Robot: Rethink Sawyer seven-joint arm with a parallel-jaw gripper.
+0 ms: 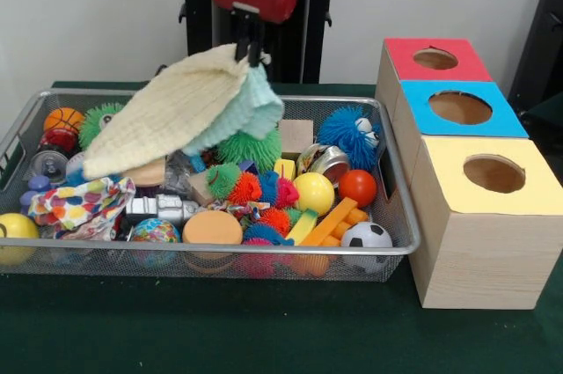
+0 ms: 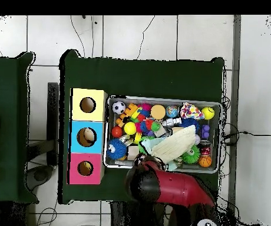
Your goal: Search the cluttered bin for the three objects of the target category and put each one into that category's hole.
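Observation:
My gripper (image 1: 249, 48) hangs over the back middle of the wire bin (image 1: 220, 252), shut on the top corner of a cream waffle cloth (image 1: 167, 114). A pale teal cloth (image 1: 255, 110) hangs with it, just behind. Both cloths droop to the left, their lower ends resting on the clutter. In the overhead view the cloths (image 2: 174, 144) lie across the bin's (image 2: 161, 98) lower middle, and the red arm (image 2: 173, 187) hides the gripper. Three wooden boxes stand beside the bin, with red (image 1: 435, 58), blue (image 1: 460, 107) and yellow (image 1: 493, 173) tops, each with a round hole.
The bin also holds a polka-dot cloth (image 1: 79, 205), spiky rubber balls (image 1: 352, 132), a soccer ball (image 1: 366, 238), a yellow ball (image 1: 313, 193), a red ball (image 1: 357, 187), a small basketball (image 1: 63, 119), a tin can (image 1: 327, 161) and wooden blocks (image 1: 296, 135).

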